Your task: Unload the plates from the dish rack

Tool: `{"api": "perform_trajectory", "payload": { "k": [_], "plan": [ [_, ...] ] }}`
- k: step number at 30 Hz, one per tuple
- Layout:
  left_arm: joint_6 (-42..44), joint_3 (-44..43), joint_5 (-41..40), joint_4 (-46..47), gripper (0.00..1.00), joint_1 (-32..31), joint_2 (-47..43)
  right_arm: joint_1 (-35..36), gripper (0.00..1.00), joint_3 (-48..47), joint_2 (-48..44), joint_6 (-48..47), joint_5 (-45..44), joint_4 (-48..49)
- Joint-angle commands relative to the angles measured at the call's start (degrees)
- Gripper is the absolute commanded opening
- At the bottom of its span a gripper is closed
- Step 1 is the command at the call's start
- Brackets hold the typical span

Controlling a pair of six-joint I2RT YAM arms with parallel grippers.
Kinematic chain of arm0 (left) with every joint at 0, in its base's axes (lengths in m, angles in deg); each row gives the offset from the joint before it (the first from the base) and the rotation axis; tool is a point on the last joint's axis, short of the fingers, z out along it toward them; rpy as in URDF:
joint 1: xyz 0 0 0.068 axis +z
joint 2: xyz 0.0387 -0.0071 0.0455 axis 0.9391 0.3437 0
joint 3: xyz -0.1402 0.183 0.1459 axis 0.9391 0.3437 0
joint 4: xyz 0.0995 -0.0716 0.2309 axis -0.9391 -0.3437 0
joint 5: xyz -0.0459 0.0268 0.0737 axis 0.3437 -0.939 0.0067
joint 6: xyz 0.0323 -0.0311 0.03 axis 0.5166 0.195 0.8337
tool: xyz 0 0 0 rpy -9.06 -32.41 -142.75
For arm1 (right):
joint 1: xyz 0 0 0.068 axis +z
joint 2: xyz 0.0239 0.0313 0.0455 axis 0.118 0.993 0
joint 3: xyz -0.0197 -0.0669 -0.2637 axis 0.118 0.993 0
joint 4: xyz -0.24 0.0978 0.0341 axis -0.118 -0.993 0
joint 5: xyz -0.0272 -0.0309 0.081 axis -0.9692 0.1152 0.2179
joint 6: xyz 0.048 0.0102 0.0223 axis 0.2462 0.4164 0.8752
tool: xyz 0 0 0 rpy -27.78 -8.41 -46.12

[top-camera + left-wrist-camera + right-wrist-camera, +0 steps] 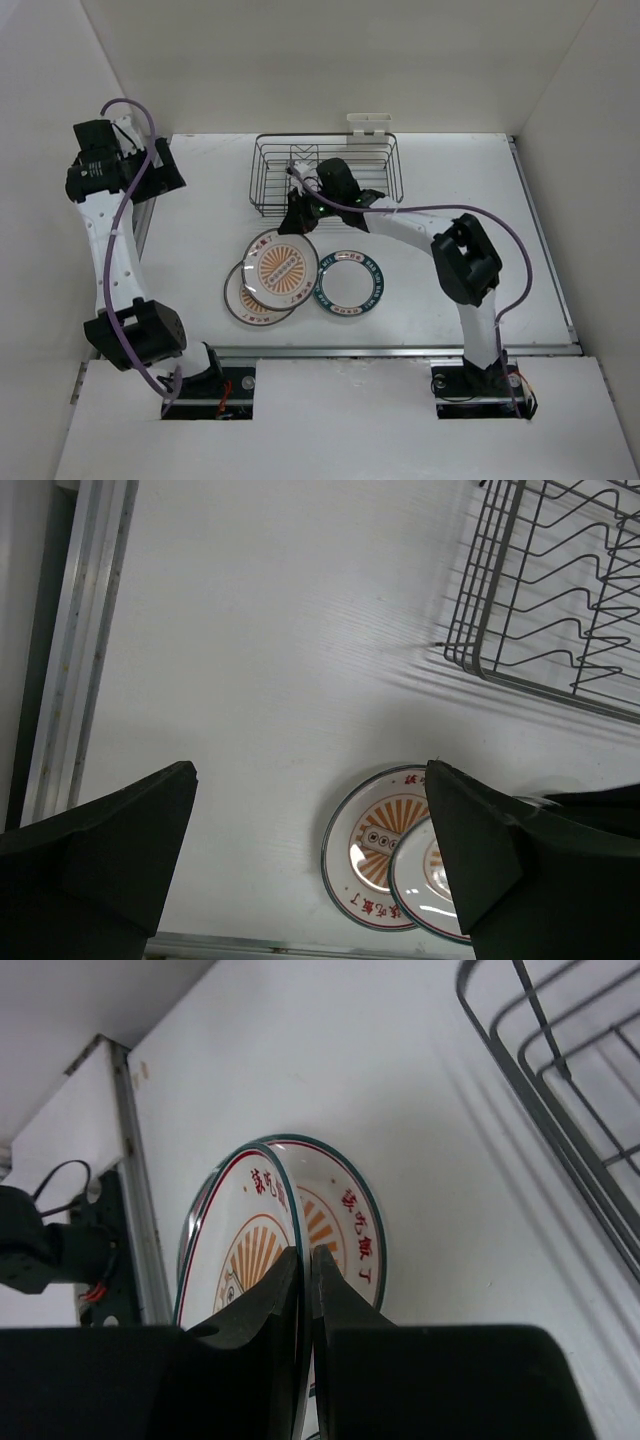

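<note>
The job looks nearly finished. The dish rack point(268, 180) sits at 12 o'clock on the table point(480, 200), and no plate shows in the slots that are visible, though the right arm covers the rack's near middle. Two plates lie flat at 6 o'clock from the rack: a sunburst plate point(250, 300) and, just beside it at 3 o'clock, a teal-banded plate point(348, 283).

A second sunburst plate point(280, 262) overlaps the first, and the right end effector point(298, 222) is pinched tight on its far rim. The right wrist view shows both fingers closed flat against that edge. I cannot tell whether this plate already rests on the one beneath. What seems left is to set it down and let go.

The left end effector point(310, 772) hangs wide open with nothing in it, at 10 o'clock from the plates, well apart from them.

The metal rail at the table's near edge runs just past the stack at 6 o'clock. The rack's front wall is close at 12 o'clock. Bare surface lies toward 3 o'clock, past the teal-banded plate.
</note>
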Motion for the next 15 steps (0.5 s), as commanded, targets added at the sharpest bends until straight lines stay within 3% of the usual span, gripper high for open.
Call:
{"api": "perform_trajectory", "payload": {
  "k": [1, 11, 15],
  "plan": [
    [-0.24, 0.38, 1.52, 2.44, 0.97, 0.0, -4.46, 1.13, 0.0, -3.02, 3.03, 3.41, -1.21, 3.56],
    [0.29, 1.96, 2.13, 2.44, 0.98, 0.0, -7.02, 4.38, 0.0, -3.55, 8.31, 5.0, -6.92, 4.7],
    [0.29, 1.96, 2.75, 2.44, 0.98, 0.0, -7.02, 5.43, 0.24, -3.55, 8.32, 5.0, -9.12, 4.7]
  ]
}}
